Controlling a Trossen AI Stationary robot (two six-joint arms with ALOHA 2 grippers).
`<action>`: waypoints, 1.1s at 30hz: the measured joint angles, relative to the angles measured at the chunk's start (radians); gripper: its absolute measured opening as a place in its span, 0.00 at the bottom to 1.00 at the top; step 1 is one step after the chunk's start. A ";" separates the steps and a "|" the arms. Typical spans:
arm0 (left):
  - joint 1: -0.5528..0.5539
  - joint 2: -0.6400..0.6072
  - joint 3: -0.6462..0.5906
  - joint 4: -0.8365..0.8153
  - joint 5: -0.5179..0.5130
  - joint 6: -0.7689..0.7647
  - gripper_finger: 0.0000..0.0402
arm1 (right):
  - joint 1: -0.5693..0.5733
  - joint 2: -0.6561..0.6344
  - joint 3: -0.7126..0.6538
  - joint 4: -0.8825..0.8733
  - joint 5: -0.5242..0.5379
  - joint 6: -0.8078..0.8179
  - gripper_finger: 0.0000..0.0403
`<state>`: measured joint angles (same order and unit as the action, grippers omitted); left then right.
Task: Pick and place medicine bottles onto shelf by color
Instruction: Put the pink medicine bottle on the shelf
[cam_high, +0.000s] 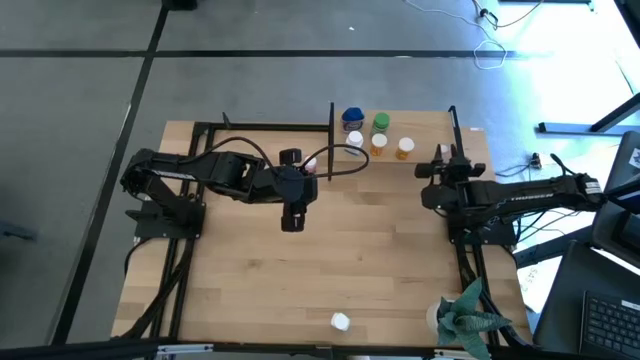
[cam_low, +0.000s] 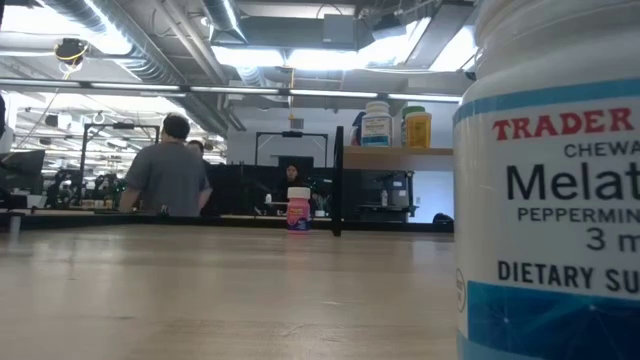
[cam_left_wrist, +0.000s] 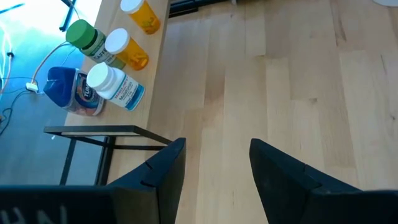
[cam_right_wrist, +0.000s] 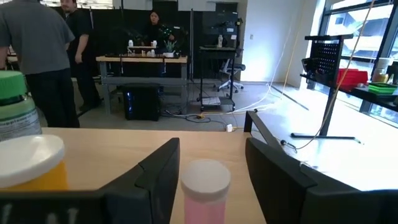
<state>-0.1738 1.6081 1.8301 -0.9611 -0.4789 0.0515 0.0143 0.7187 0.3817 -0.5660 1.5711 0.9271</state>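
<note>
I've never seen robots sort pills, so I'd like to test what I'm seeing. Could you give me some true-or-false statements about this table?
1. The left gripper holds an orange bottle. False: its fingers are apart with nothing between them, over bare table.
2. A pink bottle shows in the gap between the right gripper's open fingers. True.
3. A green-capped bottle stands on the shelf. True.
4. Every bottle is already on the shelf. False: a white bottle stands on the table near its front edge, far from the shelf.
</note>
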 joint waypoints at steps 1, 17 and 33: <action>0.000 0.000 0.000 0.000 0.000 0.000 0.43 | 0.000 -0.008 0.000 0.001 0.000 -0.012 0.46; 0.000 0.000 0.000 -0.002 0.000 0.000 0.43 | 0.000 -0.124 0.000 0.263 0.001 -0.431 0.46; 0.007 0.000 0.000 -0.060 -0.001 -0.078 0.43 | 0.004 -0.192 0.000 0.906 -0.067 -1.222 0.46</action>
<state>-0.1667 1.6081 1.8301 -1.0214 -0.4794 -0.0261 0.0180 0.5263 0.3820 0.3402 1.5036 -0.2950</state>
